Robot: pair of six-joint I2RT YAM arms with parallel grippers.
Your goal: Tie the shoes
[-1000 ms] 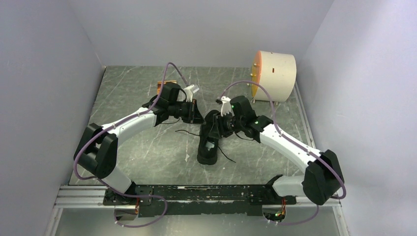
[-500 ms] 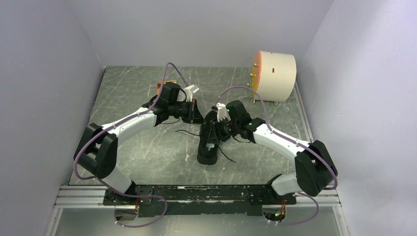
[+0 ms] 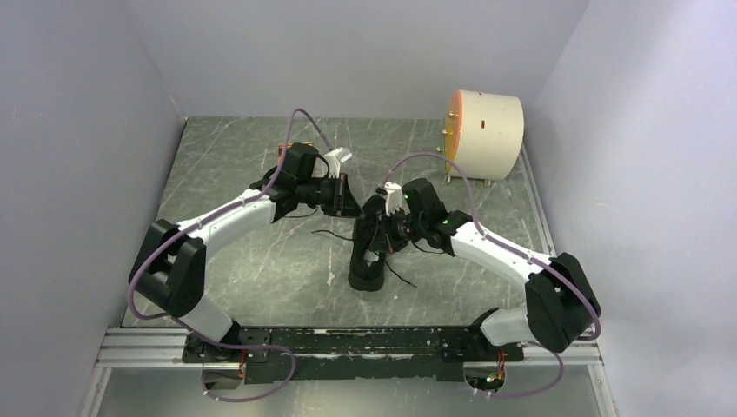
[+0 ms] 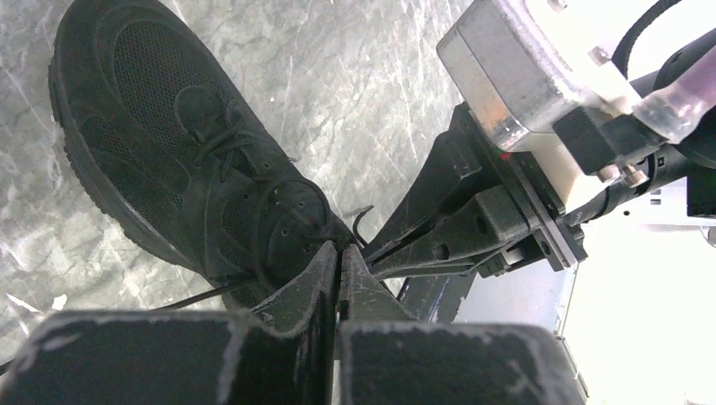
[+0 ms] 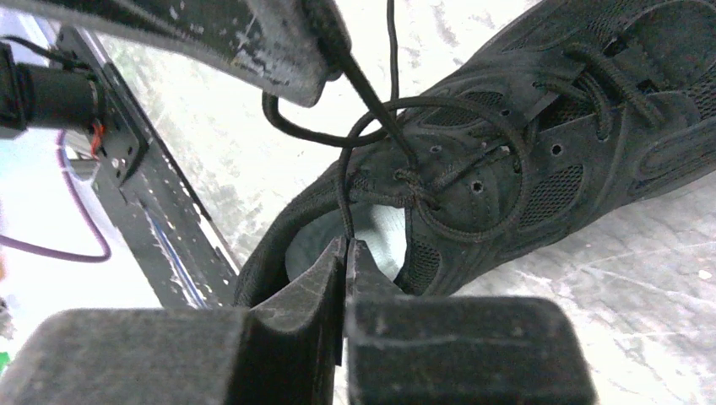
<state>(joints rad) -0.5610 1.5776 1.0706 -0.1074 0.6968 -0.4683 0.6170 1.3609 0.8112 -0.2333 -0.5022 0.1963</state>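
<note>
The black shoe (image 3: 365,271) lies mid-table, heel toward the arms, with its pale insole showing. In the left wrist view the shoe (image 4: 169,143) fills the upper left. My left gripper (image 3: 354,208) (image 4: 339,251) is shut on a thin black lace beside the tongue. That lace (image 5: 384,118) runs taut from the left finger (image 5: 279,42) down to a knot (image 5: 412,179) on the shoe (image 5: 591,126). My right gripper (image 3: 381,239) (image 5: 346,245) hovers over the shoe's opening, shut on another lace strand that rises to the same knot. A round lace loop lies over the eyelets.
A cream drum with an orange face (image 3: 487,132) stands at the back right. A small orange-brown piece (image 3: 285,152) sits behind the left arm. Loose lace ends trail on the table left (image 3: 326,233) and right (image 3: 401,276) of the shoe. Grey walls enclose three sides.
The right arm has lowered over the shoe's opening and its jaws have shut on a lace strand. The left arm has stayed put, still shut.
</note>
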